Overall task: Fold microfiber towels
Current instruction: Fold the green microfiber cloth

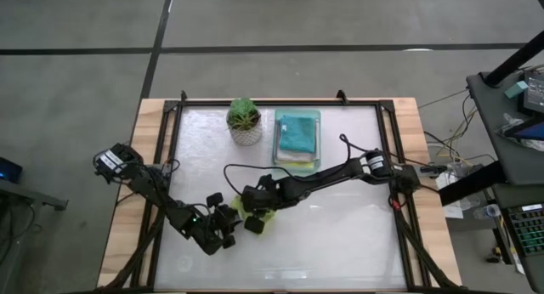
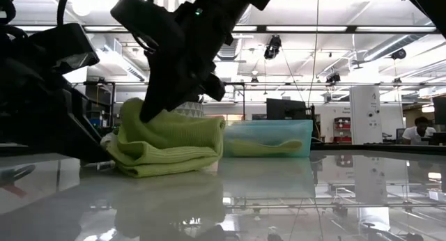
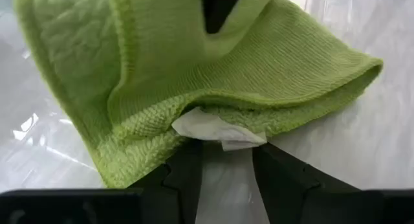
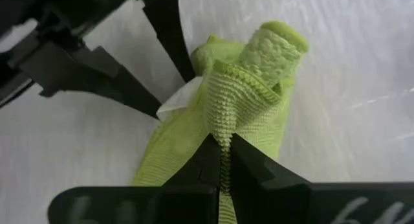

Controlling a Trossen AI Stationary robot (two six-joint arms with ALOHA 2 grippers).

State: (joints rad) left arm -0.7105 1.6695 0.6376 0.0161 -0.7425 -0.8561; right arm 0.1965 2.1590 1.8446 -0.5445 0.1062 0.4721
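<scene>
1. The lime green towel point(image 1: 257, 216) sits just left of and below the centre of the high view, bunched between the two grippers on the white table point(image 1: 340, 234). In the low view it is a thick, partly doubled bundle at left of centre, its lower layers flat on the surface.

2. The right gripper point(image 4: 224, 160) is clenched hard on a raised ridge of the cloth; its fingers pinch the fold, with a rolled end standing up beyond them.

3. The left gripper point(image 3: 226, 160) meets the bundle's edge where the white care label point(image 3: 217, 131) pokes out. Its fingers stand part open beside that label; whether they grip the hem I cannot tell.

4. Risk, as I judge it: the right pinch holds only a narrow ridge, so a pull could drag the whole bundle across the slick table instead of laying the fold over.

5. Second risk: if the left fingers catch only the label, the edge slips free and the layers spring open unevenly.

6. Third: the grippers work close together, so a careless swing could knock them into each other.

7. Pose: the right arm reaches in from the right edge, stretched long and low; the left arm comes up bent from the lower left.

8. Further off, the mint-green tray point(image 1: 316, 117) holds a teal towel point(image 1: 296, 132) near top centre, beside the potted plant point(image 1: 244, 120).
</scene>
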